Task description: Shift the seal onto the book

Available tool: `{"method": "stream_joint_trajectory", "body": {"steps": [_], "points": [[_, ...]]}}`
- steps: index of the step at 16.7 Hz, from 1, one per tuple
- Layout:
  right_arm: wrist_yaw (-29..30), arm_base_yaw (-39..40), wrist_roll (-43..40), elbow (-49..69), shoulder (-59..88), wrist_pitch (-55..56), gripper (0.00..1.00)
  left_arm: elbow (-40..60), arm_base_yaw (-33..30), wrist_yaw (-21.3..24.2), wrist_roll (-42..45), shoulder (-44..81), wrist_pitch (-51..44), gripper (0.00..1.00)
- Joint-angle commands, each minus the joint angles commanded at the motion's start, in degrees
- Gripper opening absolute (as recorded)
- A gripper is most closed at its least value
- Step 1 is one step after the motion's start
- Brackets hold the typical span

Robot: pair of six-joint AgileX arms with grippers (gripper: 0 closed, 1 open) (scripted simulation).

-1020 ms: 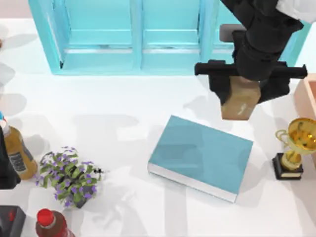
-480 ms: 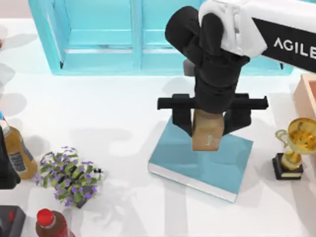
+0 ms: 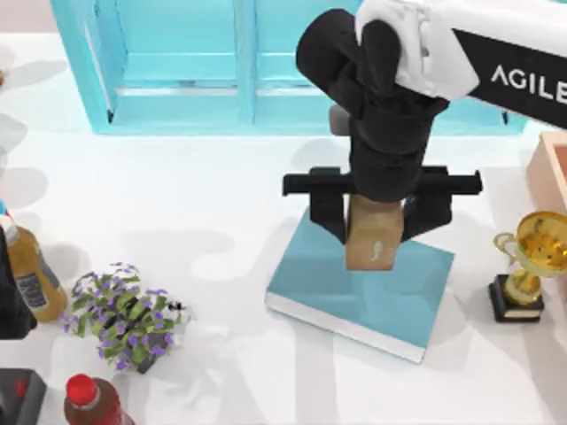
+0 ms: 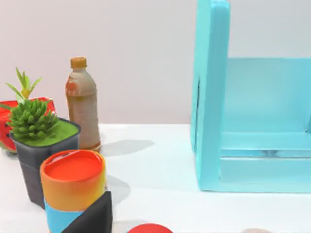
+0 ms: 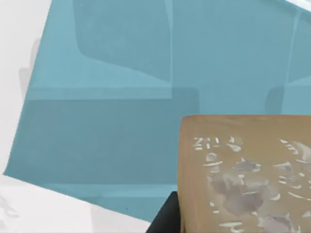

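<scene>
— What does the seal look like from where you are?

— The seal [image 3: 373, 240] is a small tan-brown block, plain on its sides. In my right wrist view its end face [image 5: 248, 177] carries pale carved marks, and it sits far narrower than the book [image 3: 372, 297], whose teal-blue cover and white page edges lie flat on the white table [image 3: 230, 221].

— Anything different from a moment ago?

— A second ago I had the block up near the teal shelf unit [image 3: 239, 66], off the book's far right corner. Since then my right arm has swung toward the table's left, and half a second ago it was already about here; the block now hangs a shade lower.

— And where is it against your gripper?

— My right gripper [image 3: 376, 217] has its two fingers closed on the block's upper part, one on each side, the block pointing down between them. It is over the middle of the book; I cannot tell whether it touches the cover. My left arm is parked at the table's left edge, near the orange-and-blue cup [image 4: 73, 187] and the brown bottle [image 4: 82, 104].
</scene>
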Motion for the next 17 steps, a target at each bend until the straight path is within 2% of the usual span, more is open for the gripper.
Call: {"method": "stream_joint_trajectory", "body": {"steps": [1,14,17], "points": [[0.0,0.0,0.0,0.0,0.0,0.0,0.0,0.0,0.0,0.0,0.0,0.0,0.0,1.0],[0.0,0.0,0.0,0.0,0.0,0.0,0.98,0.0,0.0,0.0,0.0,0.0,0.0,1.0],[0.0,0.0,0.0,0.0,0.0,0.0,1.0,0.0,0.0,0.0,0.0,0.0,0.0,1.0]]}}
